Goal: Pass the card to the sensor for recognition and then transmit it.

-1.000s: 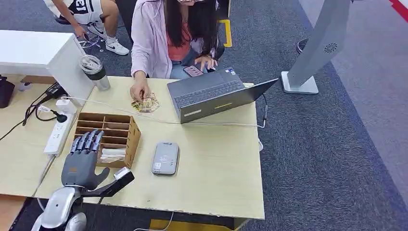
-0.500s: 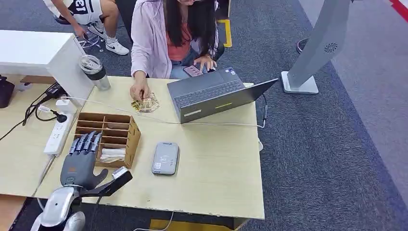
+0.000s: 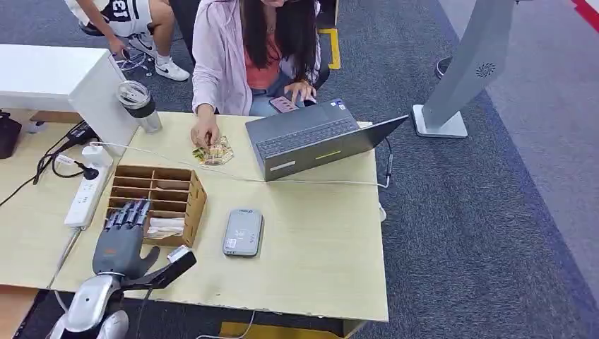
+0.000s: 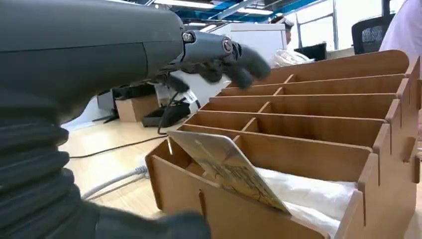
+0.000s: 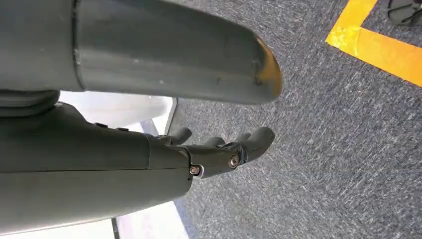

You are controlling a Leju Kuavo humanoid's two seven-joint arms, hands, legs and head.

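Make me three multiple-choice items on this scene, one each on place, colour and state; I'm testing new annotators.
1. Where does the card sit?
A. on the laptop
B. in the wooden organizer's end compartment nearest the robot
C. on the floor

2. What colour is the card reader?
A. grey
B. red
C. green

3. What is the left hand doing?
A. holding the card
B. pressing the reader
C. hovering empty over the wooden organizer

Answers: 1 B, the card leans in that slot; 2 A, its casing is grey; 3 C, its fingers are spread, holding nothing.
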